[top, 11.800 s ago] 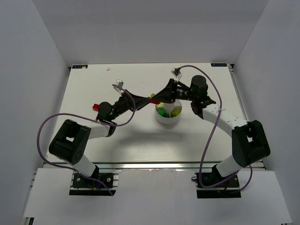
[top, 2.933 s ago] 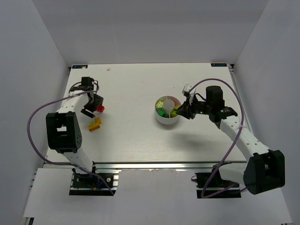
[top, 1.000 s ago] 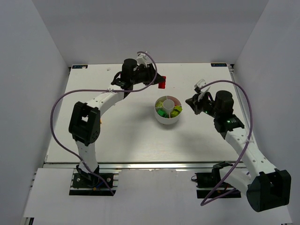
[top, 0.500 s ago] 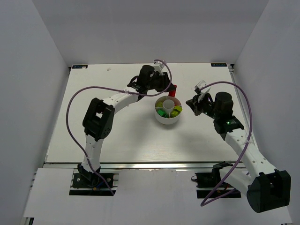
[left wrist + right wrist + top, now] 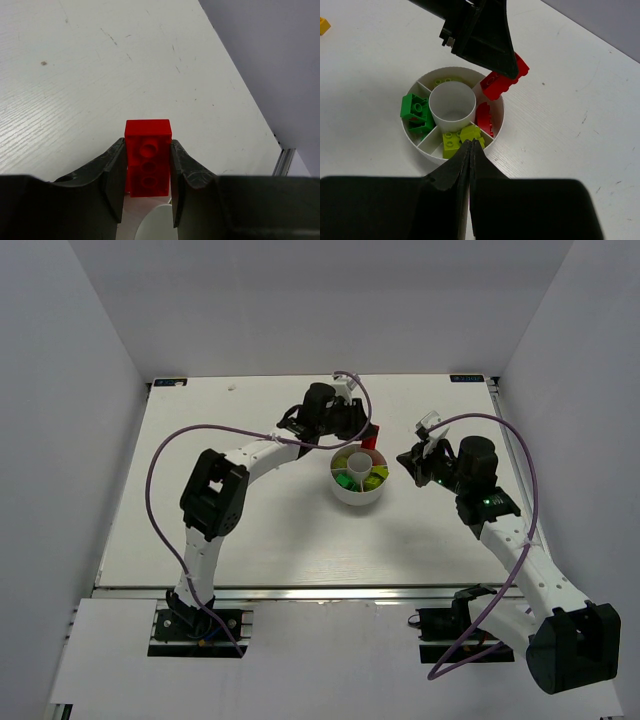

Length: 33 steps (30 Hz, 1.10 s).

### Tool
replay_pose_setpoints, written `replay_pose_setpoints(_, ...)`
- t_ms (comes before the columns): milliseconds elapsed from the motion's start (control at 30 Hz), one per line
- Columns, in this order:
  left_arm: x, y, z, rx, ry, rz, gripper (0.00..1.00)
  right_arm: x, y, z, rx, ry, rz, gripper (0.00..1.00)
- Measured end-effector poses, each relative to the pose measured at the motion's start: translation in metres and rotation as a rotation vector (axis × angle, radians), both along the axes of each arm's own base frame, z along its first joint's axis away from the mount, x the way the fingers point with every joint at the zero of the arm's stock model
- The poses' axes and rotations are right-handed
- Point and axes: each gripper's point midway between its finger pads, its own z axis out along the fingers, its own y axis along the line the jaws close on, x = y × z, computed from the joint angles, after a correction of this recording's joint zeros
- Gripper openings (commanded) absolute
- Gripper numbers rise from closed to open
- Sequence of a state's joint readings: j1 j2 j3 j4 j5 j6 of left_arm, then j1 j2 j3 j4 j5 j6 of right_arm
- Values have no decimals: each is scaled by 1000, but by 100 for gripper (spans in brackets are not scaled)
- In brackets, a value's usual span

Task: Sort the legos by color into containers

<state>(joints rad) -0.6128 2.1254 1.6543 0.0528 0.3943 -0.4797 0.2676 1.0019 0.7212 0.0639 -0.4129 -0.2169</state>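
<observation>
Nearest, the right gripper (image 5: 410,460) hangs pressed shut and empty at the dish's (image 5: 357,497) 3 o'clock, seemingly parked clear so its camera can watch the wedges, where dark green bricks (image 5: 417,112) and lime bricks (image 5: 460,137) lie sorted. Beyond, the left gripper (image 5: 147,170) pinches a red brick (image 5: 506,80) by its long sides just above the rim at 1 o'clock, likely lined up to drop beside the red one (image 5: 485,120) already there. Its fingers shade the far wedge, and a yellow brick (image 5: 324,25) is cut off at the right wrist view's 10 o'clock corner.
</observation>
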Motion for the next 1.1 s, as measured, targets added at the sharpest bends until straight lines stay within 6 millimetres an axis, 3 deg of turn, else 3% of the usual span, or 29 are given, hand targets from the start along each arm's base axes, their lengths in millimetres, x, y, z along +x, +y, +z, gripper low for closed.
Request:
replay_pose_setpoints(800,-8,-3,-11,54,-4,-9,33,0,-2,-4,0,5,-6,0)
replay_pose_setpoints(1100,-10,-2,-17,81,0,-14,48,1,-2,-5,0,3,-7,0)
